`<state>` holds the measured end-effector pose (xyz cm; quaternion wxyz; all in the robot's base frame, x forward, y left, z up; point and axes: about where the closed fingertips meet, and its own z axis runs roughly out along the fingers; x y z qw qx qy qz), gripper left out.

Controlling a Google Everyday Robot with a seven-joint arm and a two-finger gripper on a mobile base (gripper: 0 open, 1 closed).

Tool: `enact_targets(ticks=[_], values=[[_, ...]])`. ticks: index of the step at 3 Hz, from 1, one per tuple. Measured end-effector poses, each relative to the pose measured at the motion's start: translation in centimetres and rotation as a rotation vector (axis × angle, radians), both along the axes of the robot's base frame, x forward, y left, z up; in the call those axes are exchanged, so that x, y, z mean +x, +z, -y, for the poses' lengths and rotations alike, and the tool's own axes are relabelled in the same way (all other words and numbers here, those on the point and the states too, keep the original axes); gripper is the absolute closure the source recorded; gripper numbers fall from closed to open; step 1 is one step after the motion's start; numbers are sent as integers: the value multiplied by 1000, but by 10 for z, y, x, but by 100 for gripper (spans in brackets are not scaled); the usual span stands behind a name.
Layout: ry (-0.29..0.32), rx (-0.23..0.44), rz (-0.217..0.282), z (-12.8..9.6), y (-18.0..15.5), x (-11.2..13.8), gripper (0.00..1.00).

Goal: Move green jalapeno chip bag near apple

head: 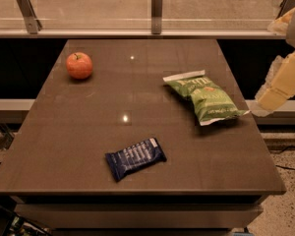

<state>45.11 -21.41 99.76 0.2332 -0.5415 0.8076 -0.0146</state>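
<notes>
The green jalapeno chip bag [206, 98] lies flat on the right side of the brown table [88, 132], with white sealed ends and an orange-red mark. The apple [79, 65] is small, round and red-orange, and stands at the far left of the table, well apart from the bag. My gripper [266, 101] is a cream-coloured shape at the right edge of the view. It hangs just past the table's right side, to the right of the bag and not touching it.
A dark blue wrapped bar [135, 158] lies near the table's front, left of the bag. A glass barrier with metal posts [157, 5] runs along the back. The floor [285, 181] drops away at the right of the table.
</notes>
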Motion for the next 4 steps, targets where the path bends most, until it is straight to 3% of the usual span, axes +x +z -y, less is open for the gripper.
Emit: enact_targets(ticks=[2,4], values=[[-208,247,-66,-3,-13,17,0],[-403,354,-163,-13,-41,43,0]])
